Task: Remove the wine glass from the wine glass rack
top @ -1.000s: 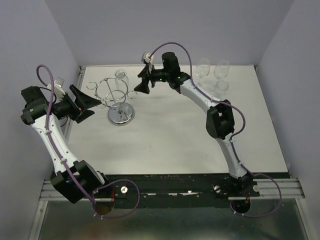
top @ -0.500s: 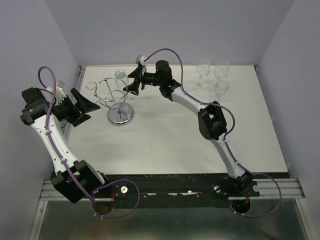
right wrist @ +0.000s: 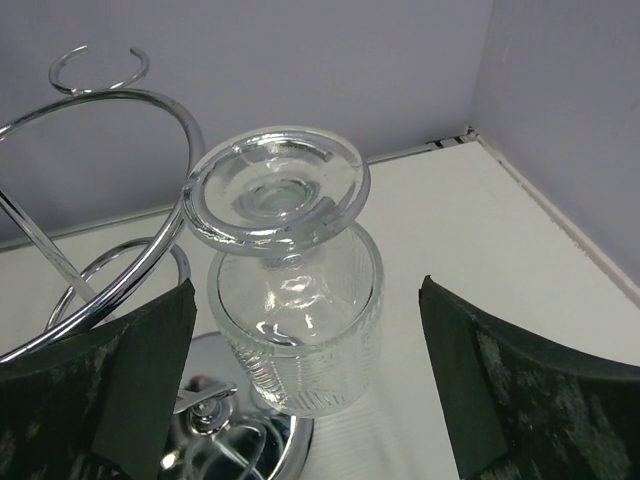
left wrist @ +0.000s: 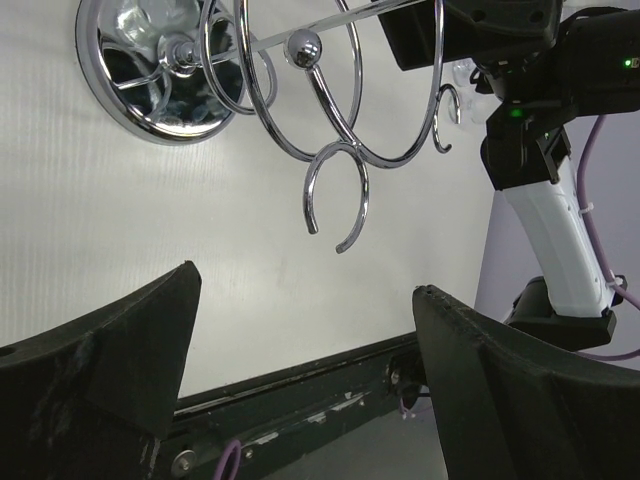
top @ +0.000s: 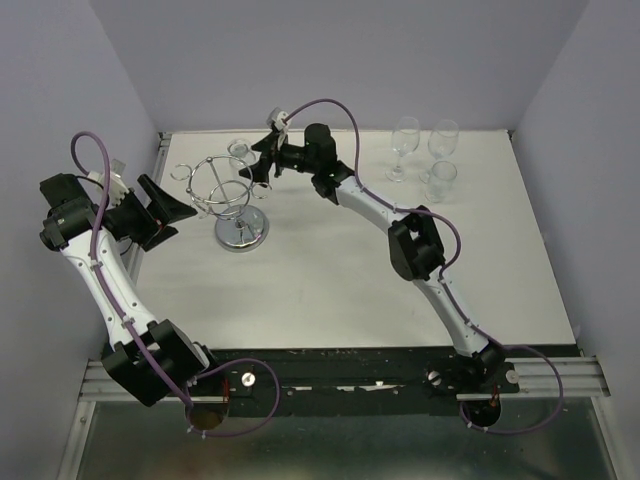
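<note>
White tabletop [top: 330, 260], upper left of the overhead frame: right gripper [top: 258, 160], fingers spread, frames the wine glass [right wrist: 290, 300] hanging foot-up on the wine glass rack [top: 242, 231]. Likely next: close, then slide it out. Left gripper [top: 165, 210] hovers agape nearby.

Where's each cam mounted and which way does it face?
Top external: above and behind the bases, looking down on the table; left arm and right arm show.
Left wrist: on that wrist, facing the wine glass rack; left claw open in front.
Right wrist: on that wrist, facing the hanging wine glass; right claw open either side.
Shared: all three see the wine glass rack.
</note>
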`<state>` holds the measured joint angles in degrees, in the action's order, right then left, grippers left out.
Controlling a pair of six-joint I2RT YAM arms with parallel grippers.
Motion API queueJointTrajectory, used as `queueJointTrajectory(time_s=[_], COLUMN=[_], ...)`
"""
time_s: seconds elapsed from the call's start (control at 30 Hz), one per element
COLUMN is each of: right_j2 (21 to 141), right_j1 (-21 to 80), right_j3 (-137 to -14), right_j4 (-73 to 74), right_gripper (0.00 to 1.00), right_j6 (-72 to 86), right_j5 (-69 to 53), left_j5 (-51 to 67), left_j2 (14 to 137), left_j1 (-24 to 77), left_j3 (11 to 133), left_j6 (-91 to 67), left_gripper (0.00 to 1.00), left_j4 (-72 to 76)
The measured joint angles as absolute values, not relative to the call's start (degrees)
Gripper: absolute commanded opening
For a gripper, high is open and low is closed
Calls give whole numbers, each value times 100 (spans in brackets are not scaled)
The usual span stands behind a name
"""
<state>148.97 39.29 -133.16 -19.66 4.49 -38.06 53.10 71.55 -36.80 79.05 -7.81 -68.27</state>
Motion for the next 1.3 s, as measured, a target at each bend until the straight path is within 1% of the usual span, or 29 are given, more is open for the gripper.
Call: queueJointTrajectory(time_s=[0.17, 0.27, 0.63, 0.8, 0.97, 1.1, 1.23, 1.3], right_j2=[14897, 14899, 14888, 14499, 13935, 13294, 12357, 11933], right_j1=[3935, 3942, 3979, 4012, 4056, 4018, 3883, 3782], right_j3=[-13397, -13397, -13340, -12460, -11688, -11139, -10239, -9835], right_j4=[-1966, -1966, -1957, -1909, -1673, -1599, -1444, -1249], right_gripper=[96, 100, 100, 100, 100, 100, 100, 98], right_j6=[449, 454, 268, -132, -548, -628, -709, -755], right_j5=[-3594, -3498, -3424, -3352, -3199, -3006, -2961, -3002], left_j5=[5310, 5310, 5315, 5317, 5339, 5330, 4971, 4827], left_j2=[7155, 7155, 7153, 7140, 7052, 7041, 7008, 6997], left_j1=[-3684, -3712, -3719, -3728, -3741, -3743, -3745, -3743], left_j3=[7894, 7872, 7745, 7738, 7559, 7566, 7885, 8064], left_j6=[-843, -864, -987, -1083, -1474, -1640, -1308, -1035], left_gripper=[99, 99, 99, 99, 99, 99, 99, 99], left_j4=[-6720, -6685, -6598, -6381, -5728, -5293, -5068, -5013])
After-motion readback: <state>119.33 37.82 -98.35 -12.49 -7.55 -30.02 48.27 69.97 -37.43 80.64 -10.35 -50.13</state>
